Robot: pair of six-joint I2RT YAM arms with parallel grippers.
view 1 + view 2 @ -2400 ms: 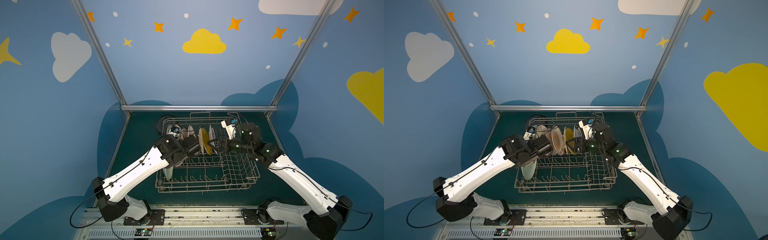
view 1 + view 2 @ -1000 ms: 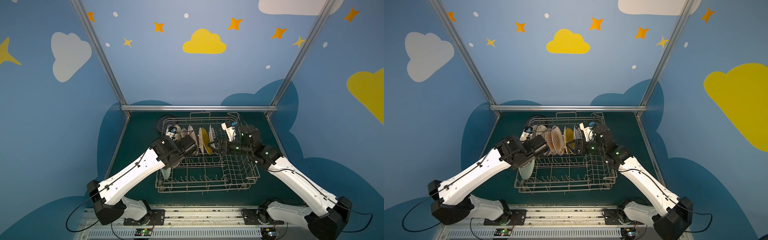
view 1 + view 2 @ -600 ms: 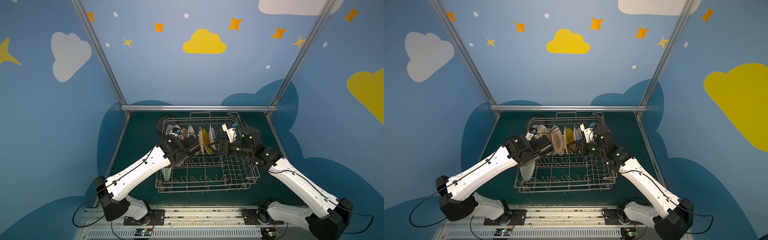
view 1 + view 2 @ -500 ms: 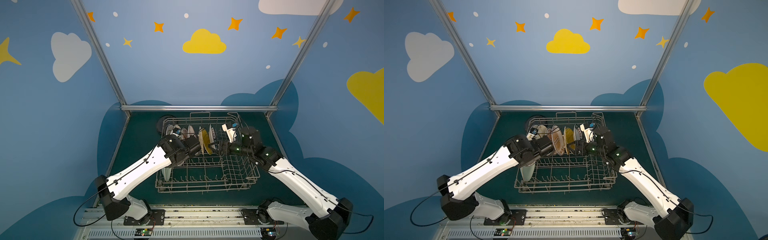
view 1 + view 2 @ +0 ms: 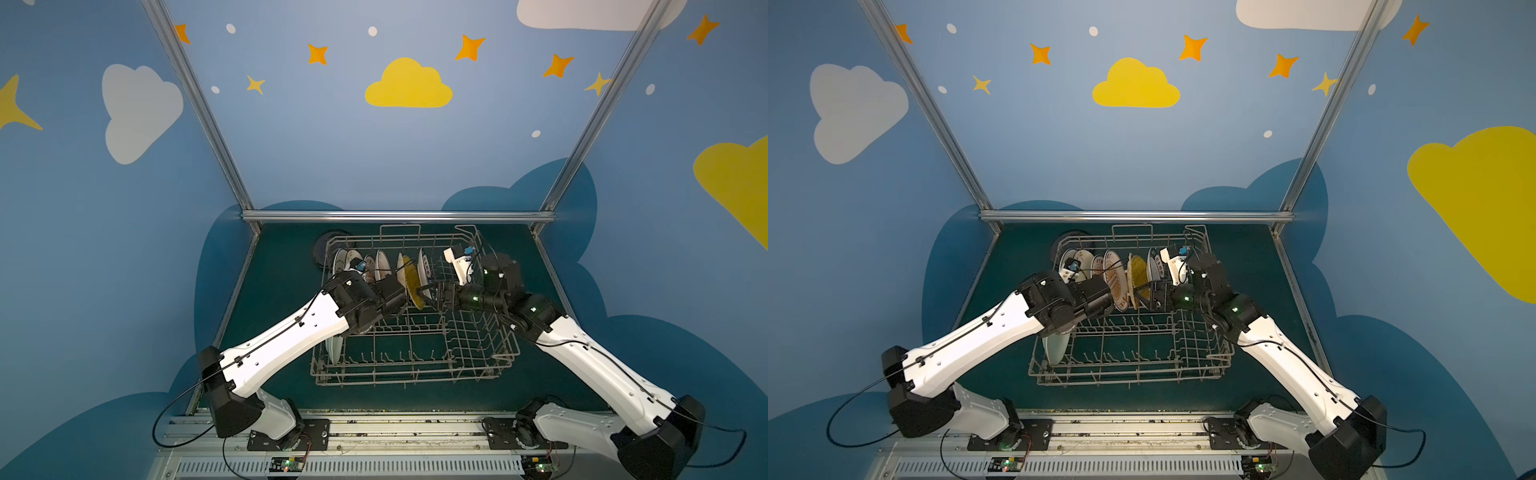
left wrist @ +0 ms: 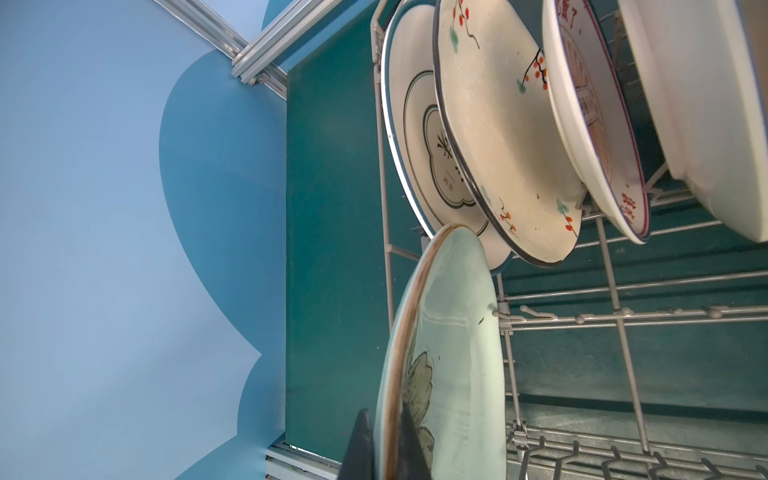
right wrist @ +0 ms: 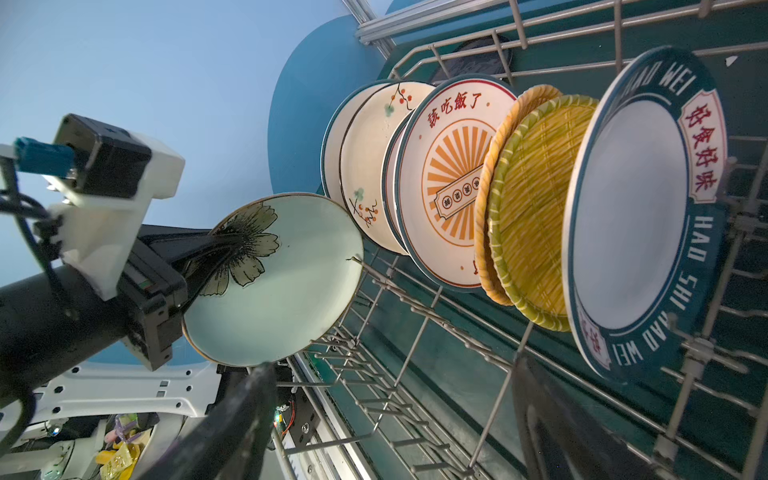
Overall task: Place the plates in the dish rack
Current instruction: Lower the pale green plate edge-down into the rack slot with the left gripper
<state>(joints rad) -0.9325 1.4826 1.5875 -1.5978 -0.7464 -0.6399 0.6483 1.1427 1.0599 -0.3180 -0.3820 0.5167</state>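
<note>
Left gripper (image 6: 384, 451) pinches green floral plate (image 6: 455, 353)

**Left arm (image 5: 291, 332) dips and returns; right arm (image 5: 582, 353) sways slightly**

Left arm: a second ago its lower joint had sunk toward the lower left of the frame. It has since risen again. The wrist now lies a little farther right over the dish rack (image 5: 407, 376) than at the start. The left hand (image 6: 384, 432) went along with it. The pale green plate (image 5: 334, 349) it pinches looks a shade lower, but that is hard to tell.

Right arm: the elbow drew slightly toward centre frame, then eased back out to the right.
</note>
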